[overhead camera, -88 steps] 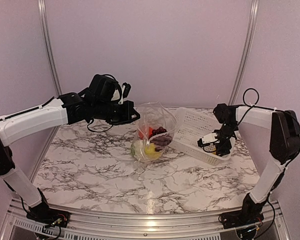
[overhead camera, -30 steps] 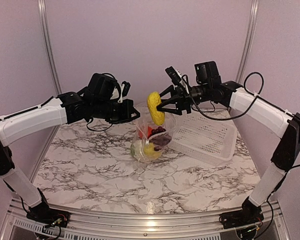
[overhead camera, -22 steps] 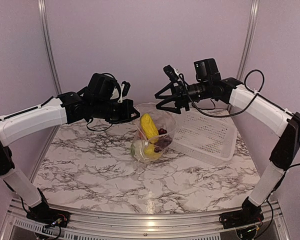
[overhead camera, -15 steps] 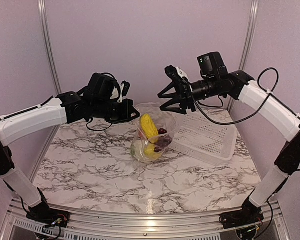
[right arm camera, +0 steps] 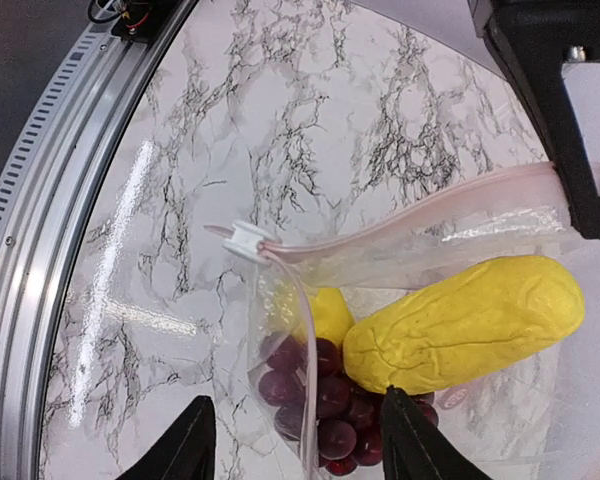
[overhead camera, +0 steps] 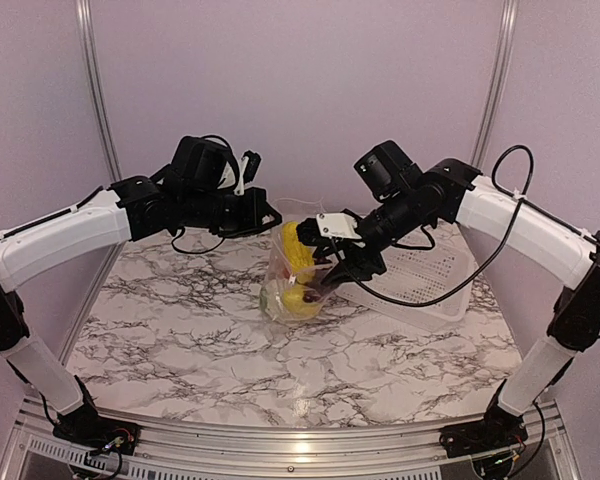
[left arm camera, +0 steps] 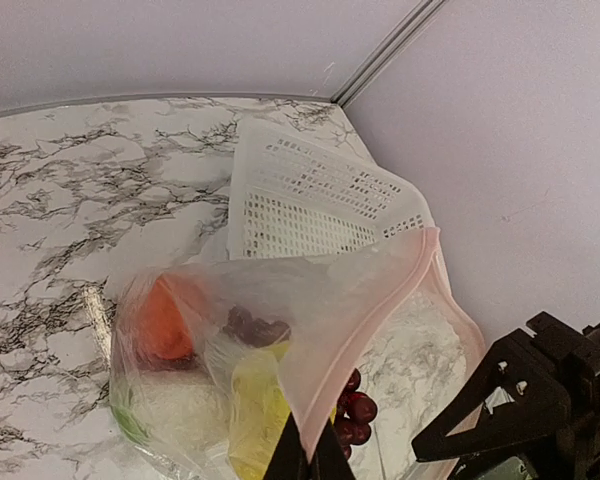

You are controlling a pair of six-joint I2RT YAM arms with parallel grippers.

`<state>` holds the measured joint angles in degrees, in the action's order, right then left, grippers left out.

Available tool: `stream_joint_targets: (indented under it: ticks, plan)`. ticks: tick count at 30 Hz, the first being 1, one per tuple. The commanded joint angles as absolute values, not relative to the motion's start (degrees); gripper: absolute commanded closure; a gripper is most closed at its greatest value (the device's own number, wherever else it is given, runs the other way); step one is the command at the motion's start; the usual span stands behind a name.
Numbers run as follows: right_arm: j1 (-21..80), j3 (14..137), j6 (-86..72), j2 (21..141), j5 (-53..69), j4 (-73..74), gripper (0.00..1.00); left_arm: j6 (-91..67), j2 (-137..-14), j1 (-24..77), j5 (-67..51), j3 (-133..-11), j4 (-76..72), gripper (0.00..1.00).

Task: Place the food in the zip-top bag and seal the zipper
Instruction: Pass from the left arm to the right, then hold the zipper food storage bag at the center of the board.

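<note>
In the zip-top bag [right arm camera: 410, 226] lie two yellow pieces [right arm camera: 465, 320], one grape bunch [right arm camera: 325, 400].

Work surface: a glossy white marble-patterned tabletop with black veining [overhead camera: 180, 350]. A small bright glare patch [overhead camera: 302, 405] lies near its front edge. A ribbed aluminium rail [overhead camera: 280, 445] runs along the near side.

Enclosure: plain pale lilac wall panels [overhead camera: 300, 90] stand behind and at both sides. They meet at a slim aluminium left corner post [overhead camera: 95, 100] and a matching right corner post [overhead camera: 493, 100]. Lighting is even and diffuse.
</note>
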<state>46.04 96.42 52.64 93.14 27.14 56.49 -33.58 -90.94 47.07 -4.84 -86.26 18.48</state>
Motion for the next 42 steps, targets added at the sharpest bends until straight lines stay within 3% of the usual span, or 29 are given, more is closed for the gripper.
stream_joint_targets:
  ticks: [1, 4, 13, 14, 17, 23, 32, 42]
  plan:
    - [46.82, 96.48, 53.74, 94.33, 22.46, 56.29, 0.48, -32.52, -91.10, 46.58, -6.43, -88.15, 17.96, 1.00]
    - [46.85, 97.28, 53.71, 95.16, 22.69, 55.73, 0.57, -32.31, -91.23, 46.54, -7.04, -88.56, 17.76, 1.00]
    - [49.84, 104.99, 50.65, 98.26, 30.37, 56.47, 0.98, -29.64, -91.38, 46.58, -9.29, -92.45, 16.90, 1.00]
    - [49.91, 105.77, 49.87, 98.40, 31.28, 56.16, 1.00, -29.07, -90.74, 46.57, -9.25, -92.42, 16.36, 0.95]
    - [49.86, 106.18, 46.80, 97.63, 31.82, 53.26, 1.00, -27.75, -85.78, 46.78, -6.98, -88.56, 12.35, 0.69]
    - [49.92, 103.90, 42.11, 95.48, 32.25, 47.02, 1.00, -21.11, -69.34, 47.78, -3.12, -69.86, -3.31, 0.57]
    - [49.89, 104.17, 36.51, 96.82, 31.98, 42.48, 1.00, -10.34, -53.91, 48.93, -8.65, -48.14, -11.29, 0.49]
    - [49.77, 109.25, 33.21, 100.47, 32.96, 43.04, 1.00, -3.36, -58.79, 51.71, -7.55, -46.55, -13.35, 0.52]
